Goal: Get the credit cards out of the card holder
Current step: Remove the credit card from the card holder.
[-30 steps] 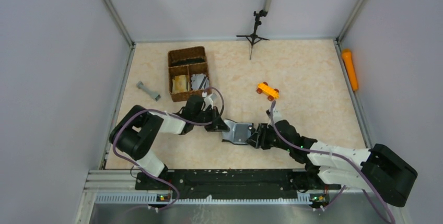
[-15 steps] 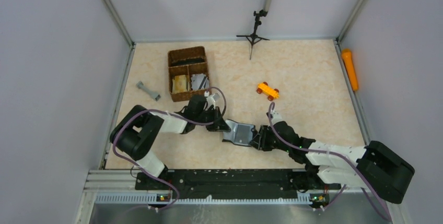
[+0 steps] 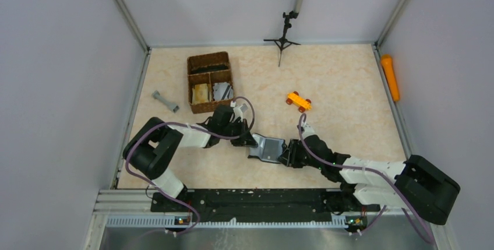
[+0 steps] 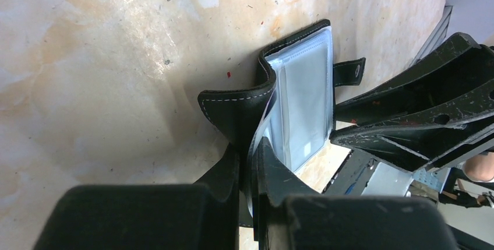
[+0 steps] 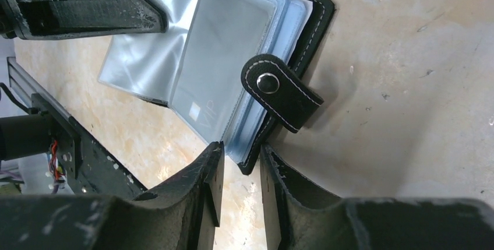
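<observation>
Card holder (image 3: 267, 148) open on table (image 3: 349, 75), near centre, closer to near rail than to far wall. Black stitched cover underneath, clear sleeves facing up, snap strap (image 5: 279, 92) folded over edge on right gripper's side. Bare tabletop on every side. Wicker basket (image 3: 210, 81) far-left and orange toy car (image 3: 298, 101) just right of centre, both well apart from it. Left gripper (image 4: 247, 151) pinched tight on a lifted, curled flap of cover. Right gripper (image 5: 240, 162) at narrow gap, fingertips straddling near corner of sleeves and cover, actual squeeze unclear. Both arms low, stretched inward from bases, wrists close above tabletop, facing each other across card holder.
</observation>
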Robot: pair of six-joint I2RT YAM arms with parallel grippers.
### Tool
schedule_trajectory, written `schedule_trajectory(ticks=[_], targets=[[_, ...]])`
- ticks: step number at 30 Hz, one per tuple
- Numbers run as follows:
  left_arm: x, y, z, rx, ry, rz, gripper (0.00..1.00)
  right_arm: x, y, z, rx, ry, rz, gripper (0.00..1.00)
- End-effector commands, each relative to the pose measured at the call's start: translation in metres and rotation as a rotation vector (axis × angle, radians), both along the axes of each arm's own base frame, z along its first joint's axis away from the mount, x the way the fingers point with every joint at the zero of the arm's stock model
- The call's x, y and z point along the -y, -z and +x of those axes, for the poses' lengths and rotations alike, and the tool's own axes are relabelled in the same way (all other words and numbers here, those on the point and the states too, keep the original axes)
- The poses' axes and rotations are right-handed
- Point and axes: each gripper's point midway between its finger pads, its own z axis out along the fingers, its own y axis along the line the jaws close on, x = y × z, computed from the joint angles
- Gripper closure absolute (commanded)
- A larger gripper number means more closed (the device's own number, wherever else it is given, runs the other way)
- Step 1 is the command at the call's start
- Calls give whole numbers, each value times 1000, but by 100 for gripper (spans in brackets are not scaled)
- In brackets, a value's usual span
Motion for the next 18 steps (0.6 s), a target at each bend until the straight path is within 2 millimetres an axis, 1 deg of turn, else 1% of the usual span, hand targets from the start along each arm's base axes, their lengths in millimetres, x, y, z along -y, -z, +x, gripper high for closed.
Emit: schedule_trajectory(ticks=[1, 6, 11, 14, 18], targets=[[-3, 13, -3, 18, 21, 70, 97, -16, -27, 25, 61, 47, 66, 68], [-4, 15, -3, 23, 23, 85, 97, -7, -12, 30, 26, 107, 0, 67], [-4, 18, -5, 17, 29, 95, 97, -8, -10, 30, 23, 108, 2, 73], [-2, 18, -6, 18, 36, 94, 97, -13, -13, 30, 36, 80, 15, 73], [4, 18, -9, 18, 58, 91, 97, -29, -14, 30, 30, 7, 12, 71]])
